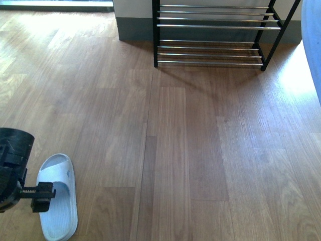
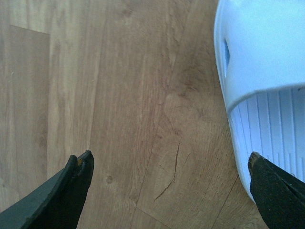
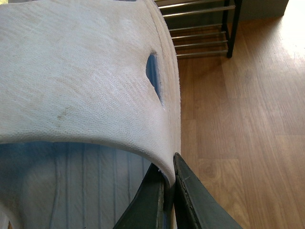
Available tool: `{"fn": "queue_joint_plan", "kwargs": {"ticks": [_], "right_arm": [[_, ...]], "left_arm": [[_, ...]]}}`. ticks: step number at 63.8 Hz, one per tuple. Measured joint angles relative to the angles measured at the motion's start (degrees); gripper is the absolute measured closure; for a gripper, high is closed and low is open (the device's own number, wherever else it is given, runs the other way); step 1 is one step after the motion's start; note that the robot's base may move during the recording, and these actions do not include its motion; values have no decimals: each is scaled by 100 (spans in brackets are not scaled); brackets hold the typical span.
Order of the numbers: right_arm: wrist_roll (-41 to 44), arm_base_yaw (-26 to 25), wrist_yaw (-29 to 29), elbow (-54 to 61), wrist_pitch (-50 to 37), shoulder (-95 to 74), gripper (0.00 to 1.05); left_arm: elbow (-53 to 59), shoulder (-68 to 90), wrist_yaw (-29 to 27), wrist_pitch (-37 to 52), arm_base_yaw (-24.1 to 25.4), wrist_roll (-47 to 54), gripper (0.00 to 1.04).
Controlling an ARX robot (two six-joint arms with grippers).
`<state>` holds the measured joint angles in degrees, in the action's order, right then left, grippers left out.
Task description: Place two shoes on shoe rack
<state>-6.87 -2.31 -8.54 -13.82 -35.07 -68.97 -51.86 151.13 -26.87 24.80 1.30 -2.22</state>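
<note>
One pale blue slide slipper lies flat on the wood floor at the near left. My left gripper hovers over its left side, open. In the left wrist view the left gripper spans bare floor, with one fingertip over the slipper's edge and the other over the boards. A second pale blue slide slipper fills the right wrist view, where my right gripper is shut on the side edge of its strap. The shoe rack, with a black frame and chrome rods, stands at the far wall.
Wood-plank floor runs from the slipper to the rack. A white wall with a grey skirting is behind the rack. A pale blue-grey shape cuts into the front view's right edge; I cannot tell what it is.
</note>
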Motion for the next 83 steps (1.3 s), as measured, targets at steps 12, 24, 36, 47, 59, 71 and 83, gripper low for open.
{"fn": "queue_joint_plan", "kwargs": {"ticks": [12, 24, 36, 47, 59, 71, 83], "right_arm": [[0, 0, 0, 0, -2, 0, 103], [0, 0, 0, 0, -2, 0, 103], [0, 0, 0, 0, 0, 0, 103], [0, 0, 0, 0, -2, 0, 103], [2, 0, 0, 0, -2, 0, 103], [0, -2, 7, 0, -2, 0, 103], [0, 0, 7, 0, -2, 0, 103]], "left_arm": [[-426, 728, -20, 125, 201, 463, 9], [-852, 1108, -20, 415, 404, 629, 9], [-1373, 1329, 105, 671, 409, 761, 9], [-1478, 1427, 326, 599, 376, 654, 9], [-1486, 1370, 1333, 415, 256, 520, 9], [-1456, 1353, 1961, 188, -9, 542, 9], [-1405, 1246, 2162, -2, -201, 529, 9]]}}
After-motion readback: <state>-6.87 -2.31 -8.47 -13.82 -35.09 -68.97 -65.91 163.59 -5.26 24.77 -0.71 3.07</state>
